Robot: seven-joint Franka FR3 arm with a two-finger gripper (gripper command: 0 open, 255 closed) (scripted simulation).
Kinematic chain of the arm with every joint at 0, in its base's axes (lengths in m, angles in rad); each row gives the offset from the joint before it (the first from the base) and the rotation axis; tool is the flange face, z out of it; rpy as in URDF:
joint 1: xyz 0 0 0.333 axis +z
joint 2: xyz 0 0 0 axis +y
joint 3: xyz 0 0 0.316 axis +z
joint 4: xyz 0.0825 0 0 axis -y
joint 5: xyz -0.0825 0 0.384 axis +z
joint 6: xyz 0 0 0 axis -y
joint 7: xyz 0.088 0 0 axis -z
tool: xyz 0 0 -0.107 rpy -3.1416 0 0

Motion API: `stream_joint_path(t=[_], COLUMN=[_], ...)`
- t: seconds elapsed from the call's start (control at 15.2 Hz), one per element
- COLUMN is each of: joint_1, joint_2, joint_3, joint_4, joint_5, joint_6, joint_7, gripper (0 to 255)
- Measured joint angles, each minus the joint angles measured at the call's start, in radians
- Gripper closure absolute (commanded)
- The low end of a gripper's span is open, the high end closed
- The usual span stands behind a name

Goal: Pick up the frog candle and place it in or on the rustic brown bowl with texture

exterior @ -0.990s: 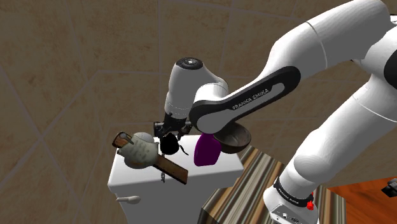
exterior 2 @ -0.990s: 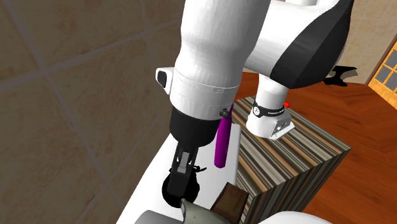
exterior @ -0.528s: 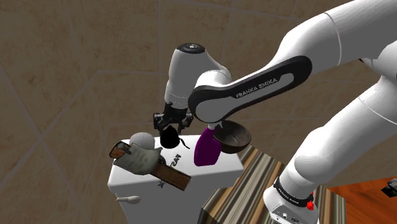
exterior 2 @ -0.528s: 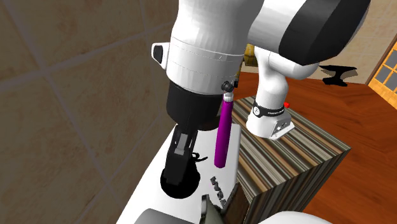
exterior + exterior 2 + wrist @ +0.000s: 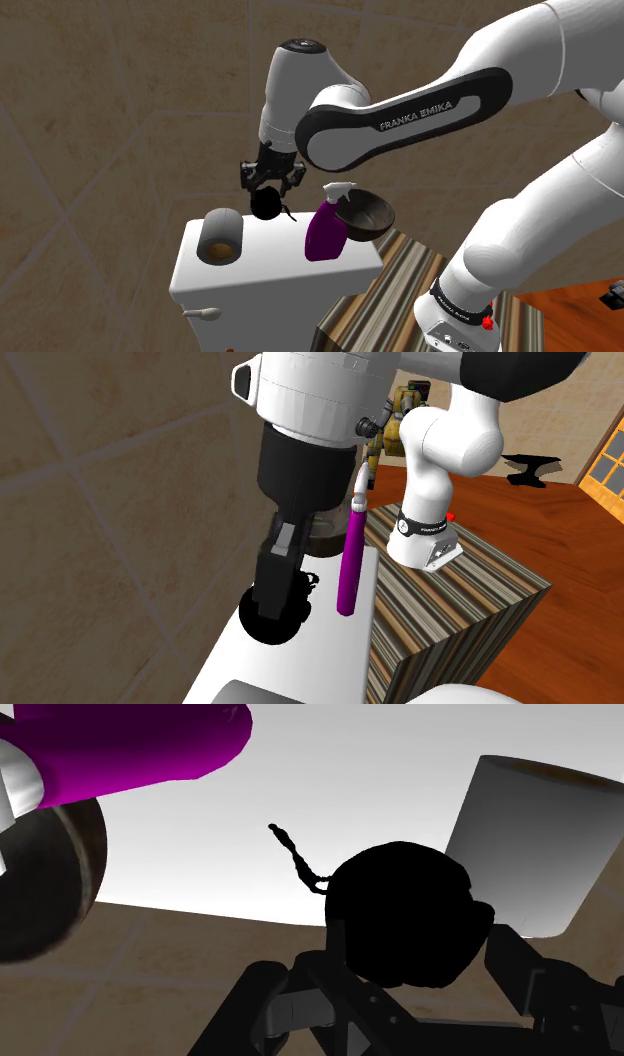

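A purple spray bottle with a white trigger head (image 5: 325, 232) stands upright on a white box-shaped bench (image 5: 270, 272), toward the edge at the shoulder view's right. A pale grey roll with a brownish hollow core (image 5: 220, 238) sits on the same top near the opposite end, well apart from the bottle. A small white lever (image 5: 205, 314) sticks out of the bench's front face just under the top's edge. Behind it rises a wall of large tan tiles (image 5: 100, 120). In the second exterior view a red-brown wooden floor (image 5: 560, 542) spreads to the right, with a small black anvil-shaped object (image 5: 530, 469) on it and a wood-framed glazed door (image 5: 605, 457) at the edge.
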Motion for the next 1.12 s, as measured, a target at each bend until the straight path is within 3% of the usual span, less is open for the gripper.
stream_joint_path(t=[0.66,1.12], joint_1=[0.006,0.047], joint_2=[-0.041,-0.263], joint_3=[-0.026,-0.156], joint_4=[0.099,-0.074], joint_5=[0.022,0.105], joint_6=[-0.135,-0.176], joint_7=[-0.032,-0.179], gripper=[255,255])
